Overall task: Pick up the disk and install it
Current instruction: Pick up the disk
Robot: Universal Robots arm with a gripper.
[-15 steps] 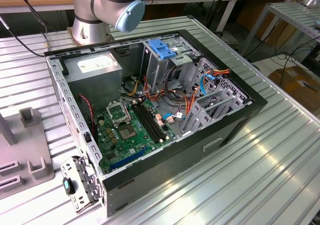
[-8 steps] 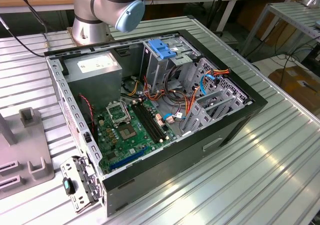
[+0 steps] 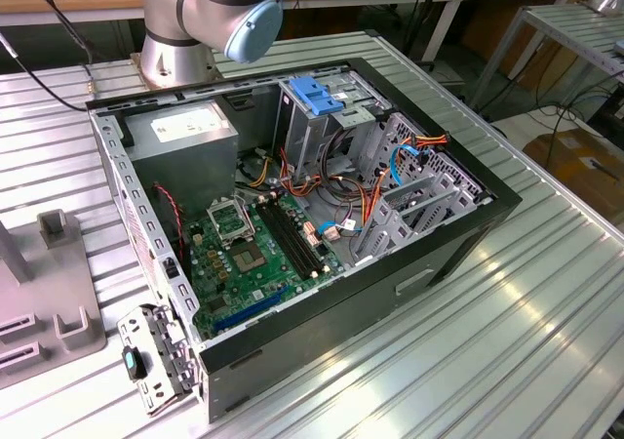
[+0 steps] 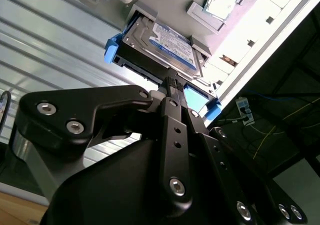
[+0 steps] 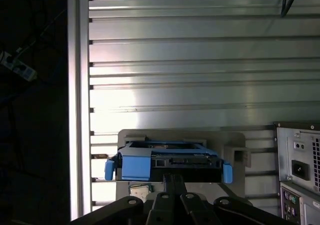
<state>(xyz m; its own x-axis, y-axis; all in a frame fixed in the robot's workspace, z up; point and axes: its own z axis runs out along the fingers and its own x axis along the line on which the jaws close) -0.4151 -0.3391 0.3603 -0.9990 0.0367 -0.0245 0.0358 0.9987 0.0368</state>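
Note:
The disk (image 4: 167,42) is a flat silver drive with a white label, a blue top band and a blue plastic frame (image 5: 135,166). In both wrist views it rests in a grey holder (image 5: 180,136) on the ribbed metal table. My gripper (image 4: 171,82) is right at the disk's connector edge (image 5: 182,161), its black fingers pressed together with no gap. Nothing is between them. In the exterior view the open computer case (image 3: 468,215) lies on its side, with a drive cage and blue latch (image 3: 317,93) at its far end.
The arm's base (image 3: 210,10) stands behind the case. A grey power supply (image 3: 180,132), the motherboard (image 3: 244,254) and loose cables (image 3: 361,205) lie inside the case. A grey fixture (image 3: 58,302) stands at the exterior view's left. The case's rear panel (image 5: 300,160) is beside the holder.

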